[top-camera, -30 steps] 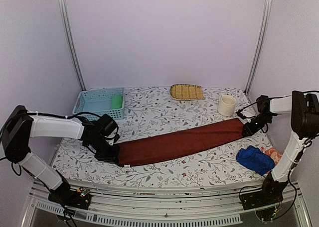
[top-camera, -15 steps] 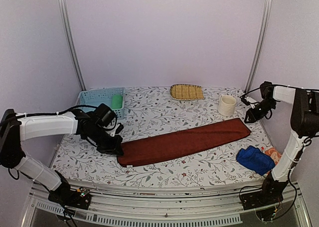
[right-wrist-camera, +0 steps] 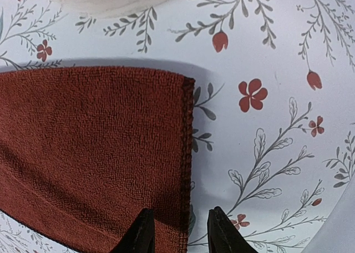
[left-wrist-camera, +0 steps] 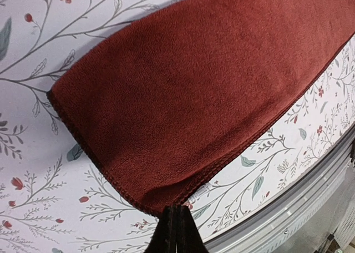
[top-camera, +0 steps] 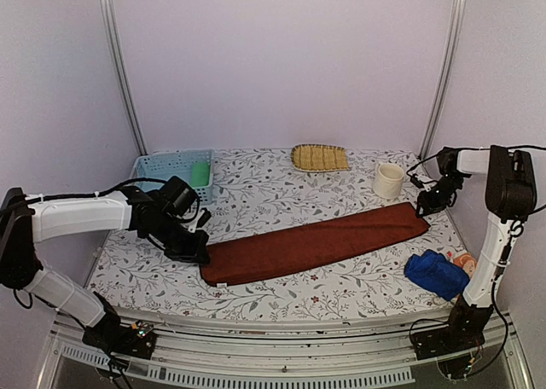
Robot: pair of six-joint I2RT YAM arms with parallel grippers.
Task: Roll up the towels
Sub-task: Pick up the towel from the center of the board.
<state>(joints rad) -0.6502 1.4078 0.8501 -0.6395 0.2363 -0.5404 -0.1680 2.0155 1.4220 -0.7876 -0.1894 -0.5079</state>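
Reddish-brown towel [top-camera: 316,242] flat, long narrow strip; L gripper [left-wrist-camera: 176,226] closed, R gripper [right-wrist-camera: 180,219] open.

The floral-print table [top-camera: 281,184] bears a reddish-brown towel [top-camera: 316,242] spanning from left claw [top-camera: 200,254] to right claw [top-camera: 422,210]. A cream cup [top-camera: 388,181] stands near the right claw, a blue towel [top-camera: 437,274] back toward its base; a plastic basket [top-camera: 145,169] sits beyond the left claw.

Cup [top-camera: 388,181] close beside right tool [top-camera: 423,206]
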